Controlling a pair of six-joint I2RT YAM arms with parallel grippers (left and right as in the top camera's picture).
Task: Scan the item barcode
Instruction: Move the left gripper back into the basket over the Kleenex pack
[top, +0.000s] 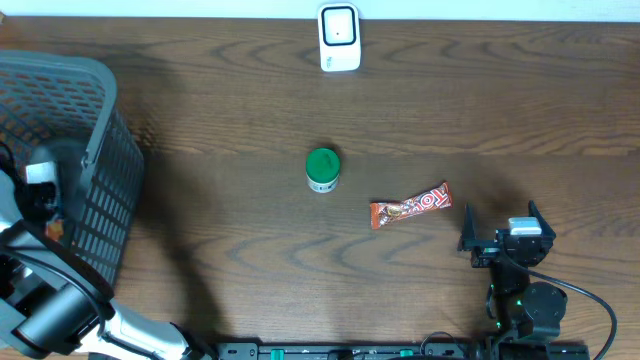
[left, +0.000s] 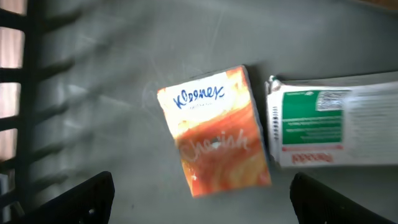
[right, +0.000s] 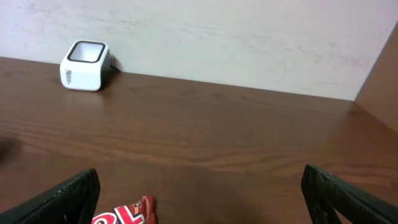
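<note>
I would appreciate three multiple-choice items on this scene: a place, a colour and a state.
1. Where on the table is the scanner? A near edge; B far edge, middle; C left corner.
2. The top of the tub is: A green; B red; C blue.
3. The right gripper is: A shut on nothing; B gripping something; C open and empty.
Key: B, it stands by the wall; A, green shows from overhead; C, jaws wide apart, nothing between.

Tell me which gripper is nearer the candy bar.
Right. The right gripper hovers just beside the candy bar, not touching it. The left gripper is far across the table, inside the basket above a Kleenex pack.
</note>
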